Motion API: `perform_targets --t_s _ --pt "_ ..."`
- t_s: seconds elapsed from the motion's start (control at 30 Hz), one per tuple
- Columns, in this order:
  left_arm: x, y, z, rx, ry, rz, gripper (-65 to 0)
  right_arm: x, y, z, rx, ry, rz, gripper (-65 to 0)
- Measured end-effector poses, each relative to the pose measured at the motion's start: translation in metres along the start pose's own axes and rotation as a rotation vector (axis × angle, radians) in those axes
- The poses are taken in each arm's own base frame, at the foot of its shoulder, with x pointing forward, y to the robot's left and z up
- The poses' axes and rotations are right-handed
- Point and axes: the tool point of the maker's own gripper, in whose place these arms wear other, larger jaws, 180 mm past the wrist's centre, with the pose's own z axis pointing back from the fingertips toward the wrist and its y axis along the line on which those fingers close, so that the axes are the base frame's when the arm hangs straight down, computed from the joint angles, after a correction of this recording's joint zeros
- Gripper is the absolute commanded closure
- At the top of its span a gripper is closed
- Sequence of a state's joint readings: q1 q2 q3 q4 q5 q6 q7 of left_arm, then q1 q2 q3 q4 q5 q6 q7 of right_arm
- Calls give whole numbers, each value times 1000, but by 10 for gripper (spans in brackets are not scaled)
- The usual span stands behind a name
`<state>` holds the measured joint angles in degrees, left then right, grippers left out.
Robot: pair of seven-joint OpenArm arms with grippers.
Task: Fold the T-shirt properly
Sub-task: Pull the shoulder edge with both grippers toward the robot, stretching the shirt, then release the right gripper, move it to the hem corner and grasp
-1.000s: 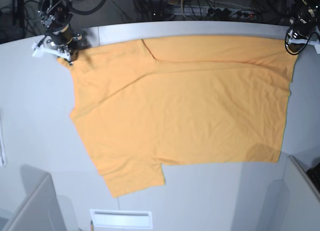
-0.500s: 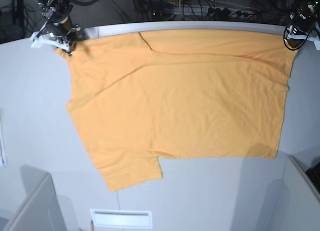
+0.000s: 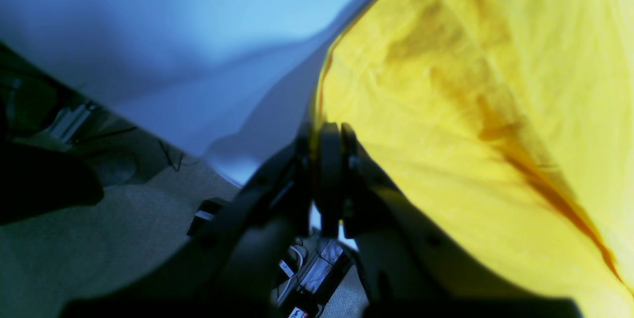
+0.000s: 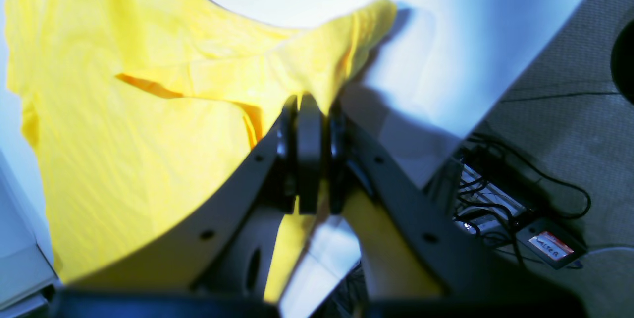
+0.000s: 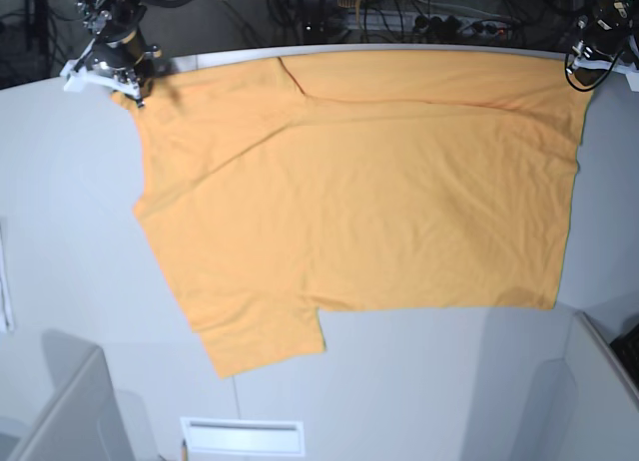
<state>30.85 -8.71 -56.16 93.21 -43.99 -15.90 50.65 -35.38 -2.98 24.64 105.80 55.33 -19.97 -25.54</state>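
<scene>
1. I have the T-shirt (image 5: 359,182) lying spread across the desk (image 5: 60,231), its far edge running along the desk's back rim, one sleeve pointing toward the near side.
2. My right tool (image 4: 307,110) is clamped shut on a far corner of the shirt near the shoulder; in the wrist view the fabric bunches right at the pinched tips.
3. My left tool (image 3: 327,132) is likewise closed tight, gripping the shirt's edge at the opposite far corner by the hem.
4. I judge both corners are held apart like this to keep the cloth taut and flat, so creases pull out before any fold.
5. The body looks mostly smooth, with a diagonal ridge near the sleeve side.
6. Next I'd want both corners released evenly, or the thin cloth may skew.
</scene>
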Motion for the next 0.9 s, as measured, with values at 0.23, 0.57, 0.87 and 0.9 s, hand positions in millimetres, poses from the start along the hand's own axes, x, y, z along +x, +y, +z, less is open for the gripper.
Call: perform_targets --t_s 0.23,0.57,0.87,0.9 --pt "5 7 4 17 -22 15 -166 -2 -10 4 -25 -1 9 -191" --pt "48 48 44 150 -175 41 -405 45 -7 20 -16 -144 -4 -299" --pt "109 -45 41 -34 -322 -133 -402 84 108 -12 232 -88 116 -303" --pt "114 -63 35 -80 -323 -159 -402 85 121 -18 254 -66 116 -305"
